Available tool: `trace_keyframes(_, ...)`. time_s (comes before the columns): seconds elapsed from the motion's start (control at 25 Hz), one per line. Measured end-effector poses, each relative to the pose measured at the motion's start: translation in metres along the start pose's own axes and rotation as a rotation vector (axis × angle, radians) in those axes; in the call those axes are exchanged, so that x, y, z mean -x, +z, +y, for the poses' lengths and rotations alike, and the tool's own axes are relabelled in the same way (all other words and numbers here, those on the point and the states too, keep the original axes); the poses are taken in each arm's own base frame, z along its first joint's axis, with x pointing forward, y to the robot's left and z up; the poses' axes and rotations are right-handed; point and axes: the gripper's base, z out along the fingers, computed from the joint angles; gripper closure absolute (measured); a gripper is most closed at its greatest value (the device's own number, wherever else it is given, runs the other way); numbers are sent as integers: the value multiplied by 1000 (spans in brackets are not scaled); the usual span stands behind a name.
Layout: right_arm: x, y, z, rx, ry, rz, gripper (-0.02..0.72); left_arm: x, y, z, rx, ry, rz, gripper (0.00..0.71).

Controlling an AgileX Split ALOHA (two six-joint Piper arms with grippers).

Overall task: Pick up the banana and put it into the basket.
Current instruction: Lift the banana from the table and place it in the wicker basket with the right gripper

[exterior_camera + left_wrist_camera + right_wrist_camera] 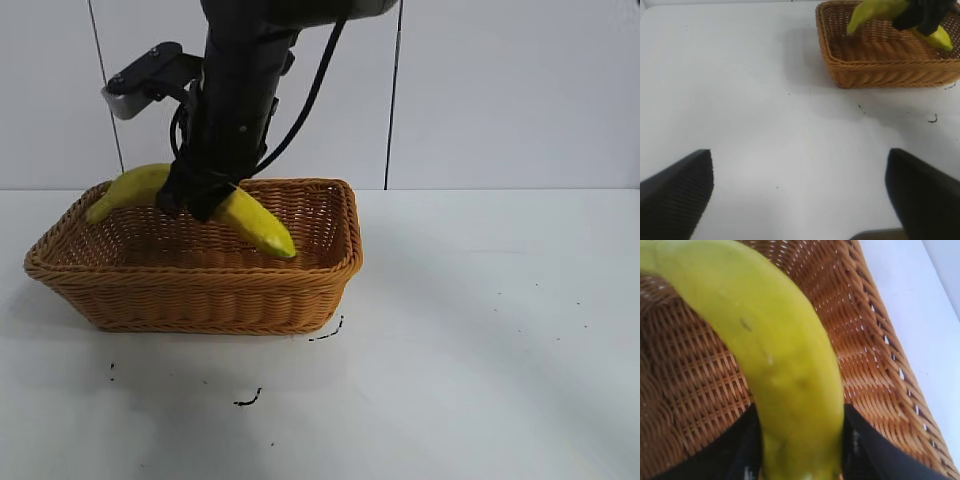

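Looks like a lab test bench from where I'm driving: bare white tabletop (pixel 480 330) w/ a few small black scuff marks (pixel 248 400), plain white panel wall (pixel 500 90) behind w/ thin dark seams, no furniture or household stuff around.

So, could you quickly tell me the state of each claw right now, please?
Left claw: open, holding nothing, parked above the bare table.
Right claw: closed on the banana, over the basket.
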Motion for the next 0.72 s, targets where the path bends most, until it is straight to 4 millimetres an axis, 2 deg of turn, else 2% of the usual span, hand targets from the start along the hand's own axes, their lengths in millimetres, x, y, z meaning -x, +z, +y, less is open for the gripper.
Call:
trace_keyframes(0.16,0,0,-1,12,7,-13,405,0,0,0,0,0,0,17)
trace_keyframes(0.2,0,0,-1,16,5,-17,358,0,0,0,0,0,0,17)
trace_keyframes(0.32,2,0,1,33,2,-30,155,0,0,0,0,0,0,17)
trace_keyframes(0.4,2,-1,1,39,11,-36,84,0,0,0,0,0,0,17)
trace_keyframes(0.6,6,-13,-2,35,97,-48,52,0,0,0,0,0,0,17)
trace_keyframes(0.72,11,-36,-8,35,202,-49,48,0,0,0,0,0,0,17)
